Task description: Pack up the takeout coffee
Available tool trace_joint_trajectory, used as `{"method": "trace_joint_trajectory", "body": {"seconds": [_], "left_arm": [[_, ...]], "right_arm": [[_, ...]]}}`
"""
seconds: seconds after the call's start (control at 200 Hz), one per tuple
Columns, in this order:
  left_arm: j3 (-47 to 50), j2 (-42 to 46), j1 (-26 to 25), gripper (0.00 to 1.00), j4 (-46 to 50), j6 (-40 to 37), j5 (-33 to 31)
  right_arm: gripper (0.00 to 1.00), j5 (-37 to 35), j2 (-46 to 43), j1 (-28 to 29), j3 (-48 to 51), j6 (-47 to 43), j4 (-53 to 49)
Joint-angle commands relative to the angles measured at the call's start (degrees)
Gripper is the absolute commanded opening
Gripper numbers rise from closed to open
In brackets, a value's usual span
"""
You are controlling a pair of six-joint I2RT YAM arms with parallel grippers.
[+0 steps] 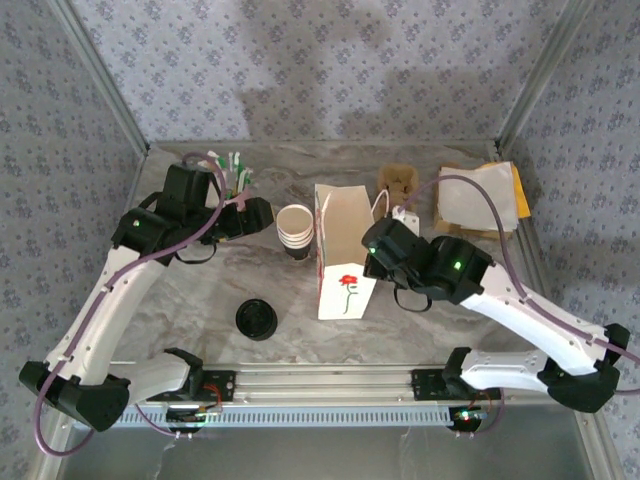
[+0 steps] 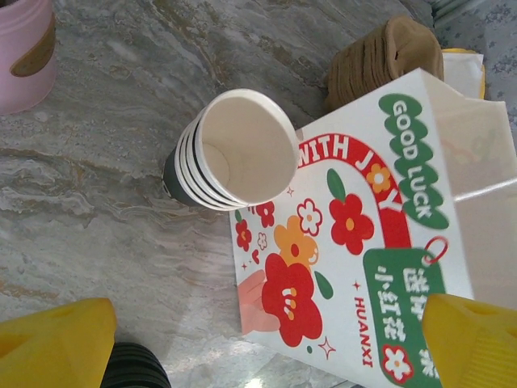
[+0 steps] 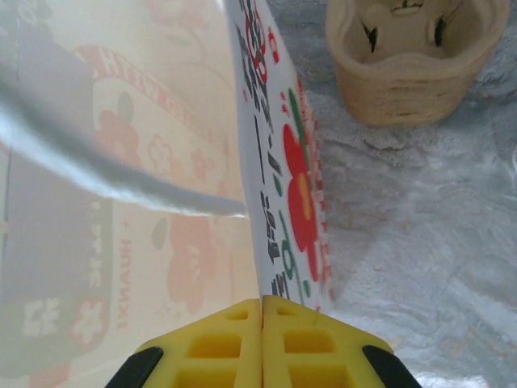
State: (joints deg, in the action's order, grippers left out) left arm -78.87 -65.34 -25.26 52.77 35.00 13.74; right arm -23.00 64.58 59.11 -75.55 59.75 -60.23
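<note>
A black lid lies on the marble tabletop near the front edge. It is in front of and to the left of the bag and well apart from both hands. The bag stands upright mid-table with its top open. The right hand is clenched on the bag's right wall, and the paper edge runs down between its closed yellow fingers. The left hand is released, jaws wide, and hovers just left of the stack of lidless cups, which is just beside the bag's left side. Brown carriers sit behind the bag, and straws stand behind the left hand.
</note>
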Motion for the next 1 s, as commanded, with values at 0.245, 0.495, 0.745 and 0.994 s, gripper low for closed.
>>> {"method": "trace_joint_trajectory", "body": {"seconds": [0.245, 0.495, 0.745, 0.994], "left_arm": [[1.7, 3.37, -0.05, 0.98, -1.02, -2.09, -0.15], [0.04, 4.28, 0.69, 1.0, 0.86, -3.31, -2.11], [-4.81, 2.1, 1.52, 1.0, 2.42, -4.24, -3.41], [-8.86, -2.74, 1.53, 1.0, 1.79, -3.25, -4.03]], "right_arm": [[0.24, -9.76, 3.24, 7.75, -2.85, 10.08, -4.24], [0.5, -6.19, 1.04, 6.83, -12.88, -1.0, -12.27], [0.56, 7.3, -0.77, -16.01, -25.98, -17.59, -15.11], [0.6, 15.76, 6.43, -35.99, -24.88, -2.55, -6.8]]}}
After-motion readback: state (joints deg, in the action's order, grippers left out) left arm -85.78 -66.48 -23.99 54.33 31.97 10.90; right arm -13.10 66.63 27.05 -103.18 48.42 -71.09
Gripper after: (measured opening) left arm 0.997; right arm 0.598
